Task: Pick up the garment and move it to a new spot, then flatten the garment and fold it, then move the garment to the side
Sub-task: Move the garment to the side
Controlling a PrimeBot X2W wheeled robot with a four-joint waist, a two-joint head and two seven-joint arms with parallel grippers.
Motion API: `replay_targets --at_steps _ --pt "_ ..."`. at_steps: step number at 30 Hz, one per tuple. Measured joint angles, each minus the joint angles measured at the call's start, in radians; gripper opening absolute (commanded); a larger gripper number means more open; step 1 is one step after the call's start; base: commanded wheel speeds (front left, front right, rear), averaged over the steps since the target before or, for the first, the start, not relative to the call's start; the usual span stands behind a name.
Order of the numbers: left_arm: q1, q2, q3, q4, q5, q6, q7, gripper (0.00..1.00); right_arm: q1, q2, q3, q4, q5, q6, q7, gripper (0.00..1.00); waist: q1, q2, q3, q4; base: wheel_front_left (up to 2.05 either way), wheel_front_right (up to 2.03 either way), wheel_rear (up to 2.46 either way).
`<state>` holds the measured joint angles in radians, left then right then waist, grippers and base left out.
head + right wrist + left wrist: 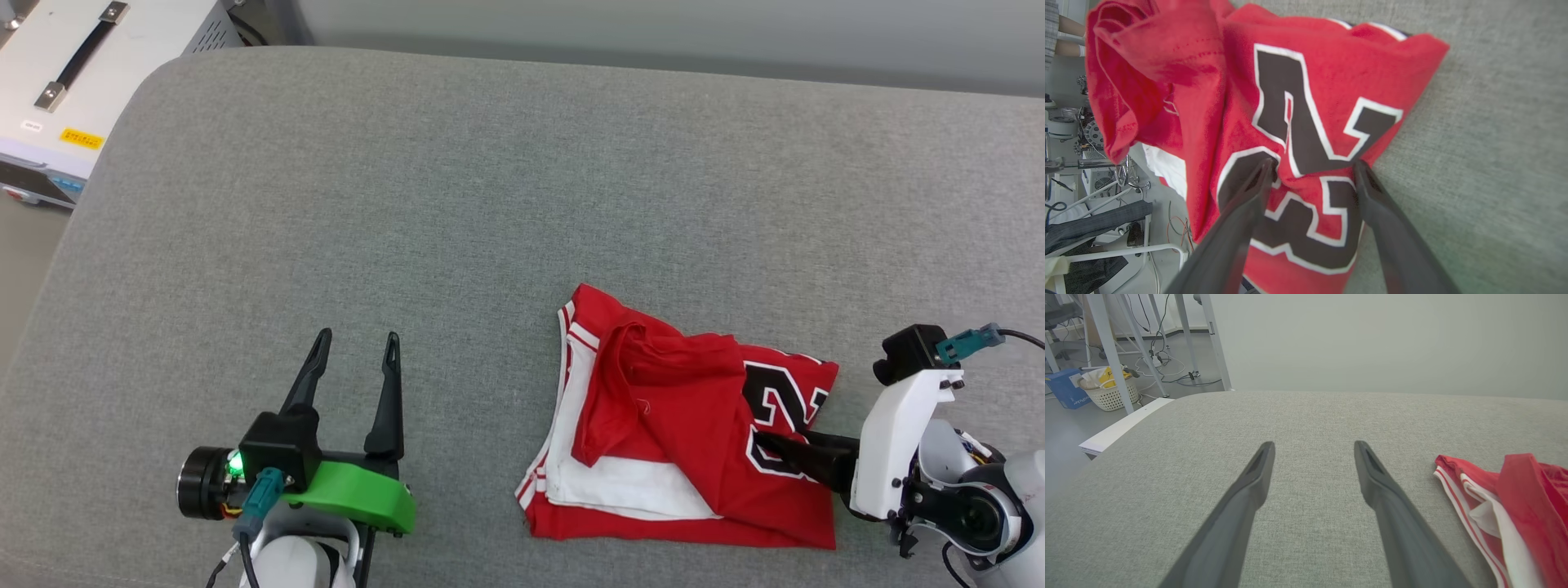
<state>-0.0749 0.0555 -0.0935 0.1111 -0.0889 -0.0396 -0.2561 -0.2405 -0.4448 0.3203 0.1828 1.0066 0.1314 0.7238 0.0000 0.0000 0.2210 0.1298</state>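
Black twin fingers of the right end effector (1314,167) stand apart, their tips on the black numerals (1298,122) of the crumpled red-and-white jersey shirt (678,425), not closed on it. It lies bunched near the front edge of the grey fabric-covered worktop (490,163), towards the right front corner. Soft, light and limp, it would probably sag when lifted; the numbered right edge looks the likeliest hold. The left end effector (355,339) hovers spread and empty near the front left.
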Motion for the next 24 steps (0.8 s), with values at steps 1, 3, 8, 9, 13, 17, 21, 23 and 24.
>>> replay_targets --at_steps 1,3,8,9,13,17,21,23,24 --pt "-0.003 0.000 -0.002 0.000 0.000 0.000 0.000 1.00 -0.003 -0.003 0.010 0.005 -0.001 0.000 -0.007 1.00 0.0000 0.0000 0.003 0.004 0.00 0.00 0.00" --pt "-0.011 0.000 -0.006 0.000 -0.002 0.001 0.000 1.00 -0.007 -0.013 0.035 0.009 -0.001 0.000 -0.021 1.00 0.0000 0.0000 0.010 0.011 0.00 0.00 0.00" --pt "-0.013 0.000 -0.005 0.001 -0.008 0.010 0.000 1.00 -0.020 -0.038 0.085 -0.001 0.000 0.000 -0.098 0.00 0.0001 0.0000 0.016 0.014 0.00 0.00 0.00" --pt "-0.013 0.000 -0.005 0.001 -0.009 0.013 0.000 1.00 -0.026 -0.044 0.098 -0.005 -0.004 0.000 -0.122 0.00 0.0002 0.0000 0.014 0.012 0.00 0.00 0.00" --pt "-0.012 -0.001 -0.002 0.004 -0.009 0.018 0.000 1.00 -0.072 -0.105 0.166 -0.056 -0.039 0.000 -0.242 0.00 0.0002 0.0000 -0.005 -0.010 0.00 0.00 0.00" --pt "-0.005 -0.001 0.008 0.002 -0.009 0.019 0.000 1.00 -0.121 -0.166 0.190 -0.086 -0.074 0.000 -0.295 0.00 0.0002 0.0000 -0.017 -0.040 0.00 0.00 0.00" --pt "0.009 -0.001 0.015 -0.002 -0.009 0.019 0.000 1.00 -0.153 -0.238 0.206 -0.110 -0.107 0.000 -0.330 0.00 0.0002 0.0000 -0.026 -0.084 0.00 0.00 0.00" --pt "0.013 -0.001 0.021 -0.008 -0.009 0.018 0.000 1.00 -0.170 -0.274 0.215 -0.125 -0.124 0.000 -0.338 0.00 0.0002 0.0000 -0.028 -0.111 0.00 0.00 0.00" --pt "0.013 -0.001 0.026 -0.011 -0.008 0.018 0.000 1.00 -0.179 -0.290 0.216 -0.130 -0.129 0.000 -0.342 0.00 0.0002 0.0000 -0.029 -0.126 0.00 0.00 0.00"
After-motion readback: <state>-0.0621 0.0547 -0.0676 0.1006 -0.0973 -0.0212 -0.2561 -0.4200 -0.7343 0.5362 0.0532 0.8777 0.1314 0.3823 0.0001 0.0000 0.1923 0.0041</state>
